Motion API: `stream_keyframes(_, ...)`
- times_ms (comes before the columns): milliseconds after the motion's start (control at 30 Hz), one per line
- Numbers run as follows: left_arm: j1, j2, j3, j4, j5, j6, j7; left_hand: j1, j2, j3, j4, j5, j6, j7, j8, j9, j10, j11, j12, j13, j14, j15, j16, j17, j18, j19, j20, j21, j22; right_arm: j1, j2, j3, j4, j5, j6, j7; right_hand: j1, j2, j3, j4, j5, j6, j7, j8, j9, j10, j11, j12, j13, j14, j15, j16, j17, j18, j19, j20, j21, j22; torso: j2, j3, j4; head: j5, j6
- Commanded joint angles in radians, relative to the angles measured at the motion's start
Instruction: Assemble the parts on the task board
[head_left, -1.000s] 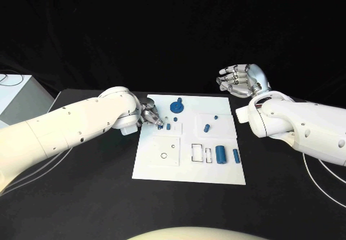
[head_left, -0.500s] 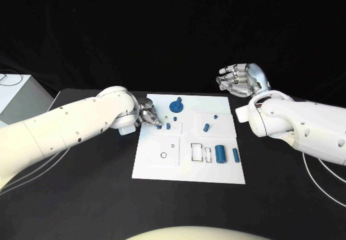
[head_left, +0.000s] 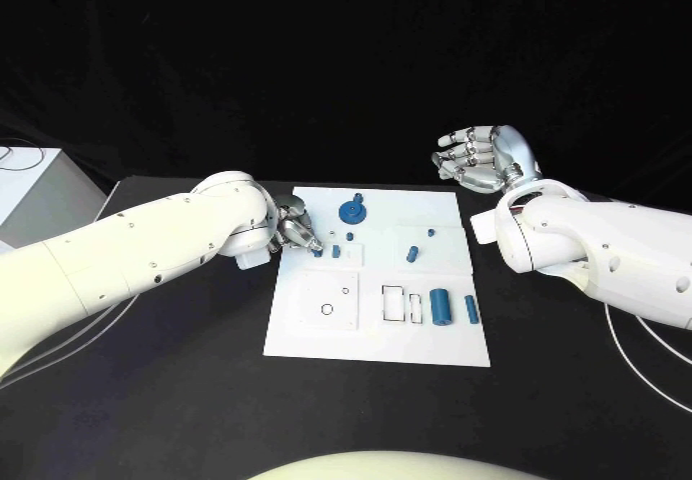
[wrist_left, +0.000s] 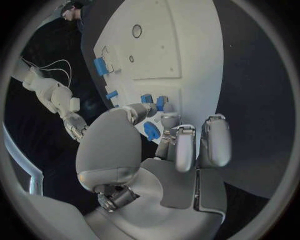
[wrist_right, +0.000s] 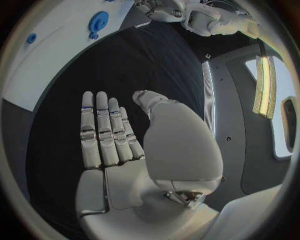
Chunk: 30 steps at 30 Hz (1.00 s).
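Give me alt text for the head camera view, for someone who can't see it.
The robot's left hand reaches over the left edge of the white task board beside small blue parts, while its right hand, holding nothing, is raised beyond the board's far right corner. More blue parts, including a gear-like piece, sit on the board.

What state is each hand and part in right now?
Left hand: pinching a small blue part over the board's left edge.
Right hand: raised beyond the board, holding nothing, fingers apart.
Gear: lying on the board's far end.
Cylinder: lying on the board, near right.
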Motion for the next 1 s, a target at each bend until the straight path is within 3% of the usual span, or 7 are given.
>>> stream_keyframes(33,-0.003,0.001,-0.001,-0.003,-0.011,0.014,0.001,0.0,0.011,0.182,-0.187,0.003,0.01,-0.001,0.002,0.03,0.002,-0.003,0.0,0.0,0.084,-0.009,0.005,0.198,-0.011,0.005,-0.003,0.006,-0.001,0.0,0.0,0.0,0.002,-0.004,0.001,0.015,-0.007,0.001,0.003,0.0,0.004,0.001,0.019,0.002,-0.002,0.0,0.0,0.004,-0.001,0.008,0.001,-0.004,-0.002,0.013,-0.004,-0.002,0.002,-0.001,-0.001,0.0,-0.0005,0.001,0.001)
stream_keyframes(1000,-0.002,0.0,-0.001,-0.005,-0.022,0.047,0.001,-0.001,0.011,0.183,-0.188,0.002,0.011,-0.001,0.001,0.03,0.001,-0.003,-0.004,-0.004,0.084,-0.01,0.004,0.197,-0.01,0.004,-0.003,0.006,-0.002,0.0,-0.001,0.0,0.002,-0.004,0.002,0.016,-0.007,0.001,0.003,0.0,0.004,0.001,0.019,0.002,-0.002,0.0,0.0,0.004,-0.001,0.008,0.001,-0.004,-0.002,0.013,-0.004,-0.002,0.002,-0.001,0.0,0.0,-0.0001,0.0,-0.003)
